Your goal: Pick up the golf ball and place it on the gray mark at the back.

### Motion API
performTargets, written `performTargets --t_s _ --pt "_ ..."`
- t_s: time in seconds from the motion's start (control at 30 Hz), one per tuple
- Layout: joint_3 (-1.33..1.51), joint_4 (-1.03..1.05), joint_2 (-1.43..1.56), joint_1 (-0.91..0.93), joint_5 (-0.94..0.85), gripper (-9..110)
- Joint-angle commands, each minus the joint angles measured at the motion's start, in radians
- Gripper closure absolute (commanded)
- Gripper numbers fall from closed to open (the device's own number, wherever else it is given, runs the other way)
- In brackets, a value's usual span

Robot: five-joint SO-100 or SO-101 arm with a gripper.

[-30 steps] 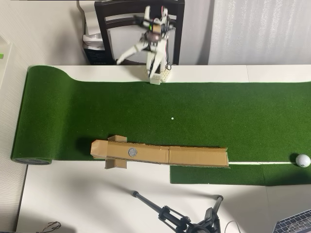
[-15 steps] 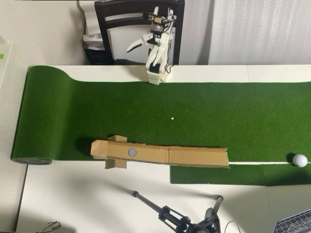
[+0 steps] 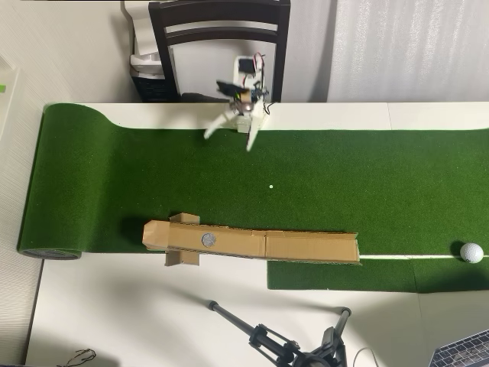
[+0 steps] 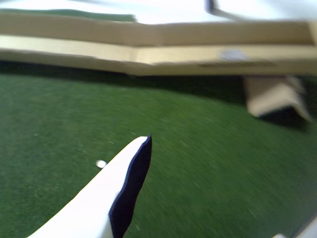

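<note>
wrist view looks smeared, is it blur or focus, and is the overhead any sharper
Wrist view: motion-like smear across the cardboard ramp and the gray mark, with the finger somewhat crisper. Overhead view: static things such as the golf ball are sharp under even light; only the gripper is blurred.

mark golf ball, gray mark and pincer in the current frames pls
golf ball point(image 3: 472, 252): overhead view, centre of the white sphere at the far right of the turf.
gray mark point(image 3: 208, 239): overhead view, middle of the round spot on the cardboard ramp.
pincer point(image 3: 229, 138): overhead view, midway between the two spread white fingertips.
</note>
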Motion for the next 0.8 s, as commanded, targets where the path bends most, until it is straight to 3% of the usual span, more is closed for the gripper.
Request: performTargets --t_s 0.0,0.3,0.77 --pt "0.1 -0.156 0.071 -0.058 0.009 44" --pt "0.155 -0.158 0.072 -0.061 0.009 45" --pt "0.091 0.192 0.089 -0.049 0.12 45"
